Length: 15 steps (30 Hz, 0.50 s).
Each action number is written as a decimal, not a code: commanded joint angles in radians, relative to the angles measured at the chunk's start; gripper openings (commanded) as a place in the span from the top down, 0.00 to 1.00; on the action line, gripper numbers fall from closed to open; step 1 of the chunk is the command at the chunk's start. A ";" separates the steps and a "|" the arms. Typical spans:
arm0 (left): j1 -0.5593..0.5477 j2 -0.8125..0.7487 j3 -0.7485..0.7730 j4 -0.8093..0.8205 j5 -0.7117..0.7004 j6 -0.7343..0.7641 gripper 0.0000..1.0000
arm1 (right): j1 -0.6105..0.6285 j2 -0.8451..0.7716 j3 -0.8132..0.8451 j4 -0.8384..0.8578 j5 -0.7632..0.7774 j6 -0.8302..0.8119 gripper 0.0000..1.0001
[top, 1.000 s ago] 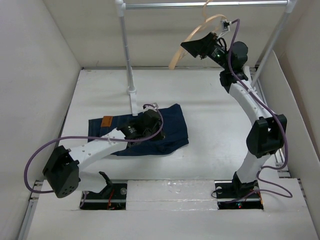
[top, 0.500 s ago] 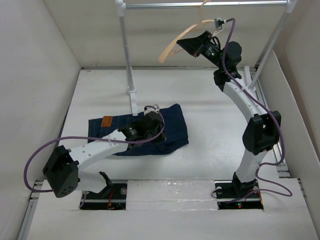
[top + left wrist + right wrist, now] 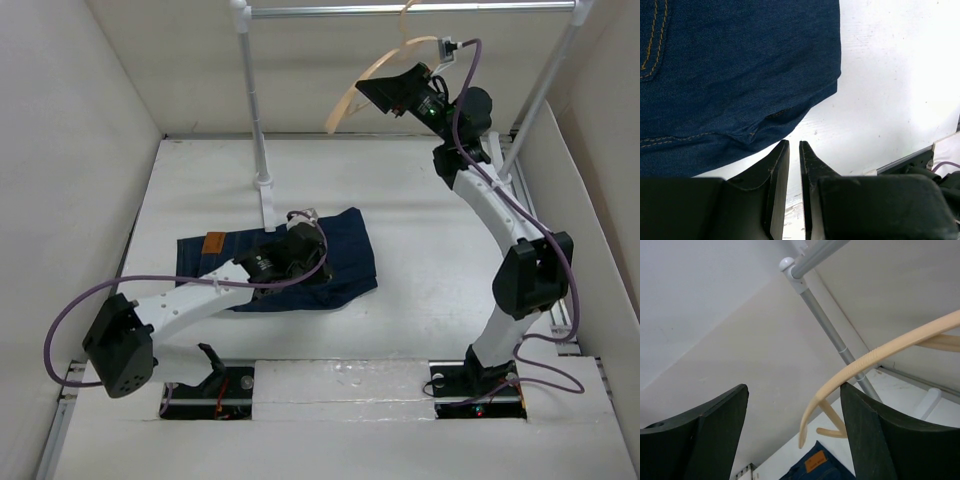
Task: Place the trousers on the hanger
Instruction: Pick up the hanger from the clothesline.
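The trousers (image 3: 300, 265) lie folded flat on the white table, with the tan patch (image 3: 213, 243) at their left end. My left gripper (image 3: 300, 232) hovers low over them. In the left wrist view its fingers (image 3: 794, 142) are shut with only a thin slit between them and hold nothing, just off the edge of the trousers (image 3: 740, 65). The peach hanger (image 3: 350, 92) hangs by its hook from the rail, swung out to the left. My right gripper (image 3: 378, 90) is wide open beside it. In the right wrist view (image 3: 794, 387) the hanger's shoulder (image 3: 880, 352) runs across the tip of the right finger.
A silver rail (image 3: 400, 10) runs across the back, on a left post (image 3: 258, 120) with its foot by the trousers and a right post (image 3: 545, 90). White walls close in the left, back and right. The rail post also shows in the right wrist view (image 3: 830, 325).
My right arm swung the hanger left, then a little back to the right, with the gripper still open. My left arm shifted only slightly over the trousers.
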 commanded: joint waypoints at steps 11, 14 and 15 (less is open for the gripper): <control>-0.001 -0.103 -0.034 -0.034 -0.017 -0.021 0.88 | 0.011 0.098 0.162 -0.030 0.100 0.009 0.23; -0.001 -0.121 -0.056 -0.031 -0.015 -0.030 0.88 | 0.023 0.146 0.168 0.054 0.094 0.060 0.47; -0.001 -0.126 -0.056 -0.035 -0.018 -0.033 0.88 | 0.034 0.152 0.160 0.109 0.097 0.080 0.58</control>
